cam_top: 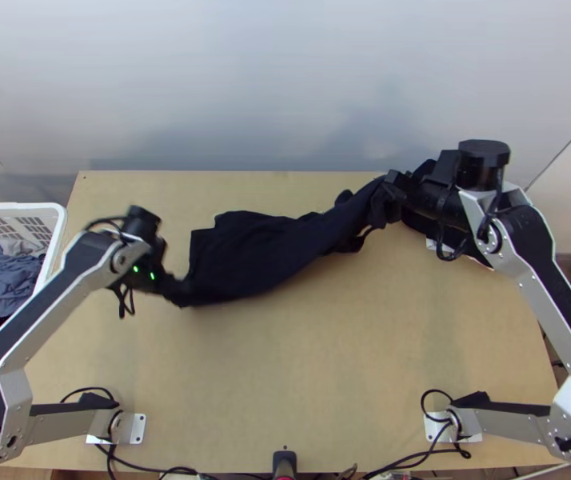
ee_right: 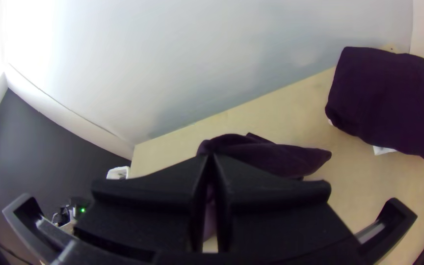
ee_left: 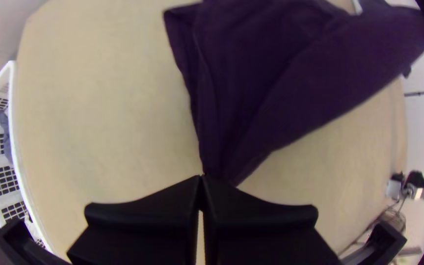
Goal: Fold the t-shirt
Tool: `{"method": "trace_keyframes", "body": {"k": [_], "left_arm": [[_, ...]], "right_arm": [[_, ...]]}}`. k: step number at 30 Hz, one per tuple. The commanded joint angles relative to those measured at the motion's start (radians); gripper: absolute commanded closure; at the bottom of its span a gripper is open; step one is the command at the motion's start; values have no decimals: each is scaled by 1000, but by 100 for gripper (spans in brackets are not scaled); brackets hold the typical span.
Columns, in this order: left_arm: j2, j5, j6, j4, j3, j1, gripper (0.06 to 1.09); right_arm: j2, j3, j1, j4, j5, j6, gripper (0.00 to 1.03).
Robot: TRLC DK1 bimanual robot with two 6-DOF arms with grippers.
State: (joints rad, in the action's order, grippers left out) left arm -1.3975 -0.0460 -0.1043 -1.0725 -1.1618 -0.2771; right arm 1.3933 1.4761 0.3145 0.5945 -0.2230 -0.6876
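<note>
The fold looks to be at an early stage: the black t-shirt (cam_top: 261, 248) lies as a long, uneven band slanting over the counter (cam_top: 325, 368), rumpled and partly doubled, with no neat rectangle formed. What is done, as I judge it, is the grasping, since each end of the band is caught. What is left is most of the work: drawing the cloth out flat, squaring its edges, laying the sides in and folding the length over. A dark folded cloth (ee_right: 388, 103) sits near the far right corner, probably a separate, finished piece. The left arm (cam_top: 53, 280) reaches up from its base and bends inward low over the left part of the counter, its left claw (ee_left: 202, 177) closed, the tips together on a gathered corner of the shirt. The right arm (cam_top: 553, 300) extends farther out and turns in toward the middle, its right claw (ee_right: 212, 157) also narrowed on a bunched end near the far edge, with loose cloth hanging beside the tips. Between them the near edge runs fairly smooth, while the far side stays slack and crumpled. Spreading it next probably calls for even tension, as a small pinch could slip.
</note>
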Motion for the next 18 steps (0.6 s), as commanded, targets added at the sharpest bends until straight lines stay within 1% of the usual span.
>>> {"method": "trace_keyframes", "body": {"k": [1,2,3,4,5,6,8,10,14,17,18], "left_arm": [[28,-213,152,-110,108,-88,85],[35,-232,173,-110,116,-91,64],[38,-236,189,-113,120,-100,42],[37,-236,203,-116,120,-109,26],[34,-236,210,-104,120,-111,19],[32,-238,210,-84,122,-112,16],[29,-236,198,-29,119,-105,12],[14,-236,166,29,99,-68,12],[-90,-238,28,132,-9,58,13],[-181,-249,-51,187,-87,131,26],[-201,-273,-80,213,-107,153,33]], "right_arm": [[56,23,-12,22,-30,-6,100],[65,32,-12,22,-30,-6,100],[76,38,-12,22,-30,-6,100],[87,43,-12,22,-30,-6,100],[93,46,-11,21,-30,-6,100],[99,46,-11,19,-30,-6,100],[105,43,-9,16,-30,-6,100],[108,36,-8,13,-30,-12,100],[107,10,8,8,-30,-12,100],[102,-14,15,-7,-30,-13,100],[99,-23,18,-15,-30,-13,100]]}}
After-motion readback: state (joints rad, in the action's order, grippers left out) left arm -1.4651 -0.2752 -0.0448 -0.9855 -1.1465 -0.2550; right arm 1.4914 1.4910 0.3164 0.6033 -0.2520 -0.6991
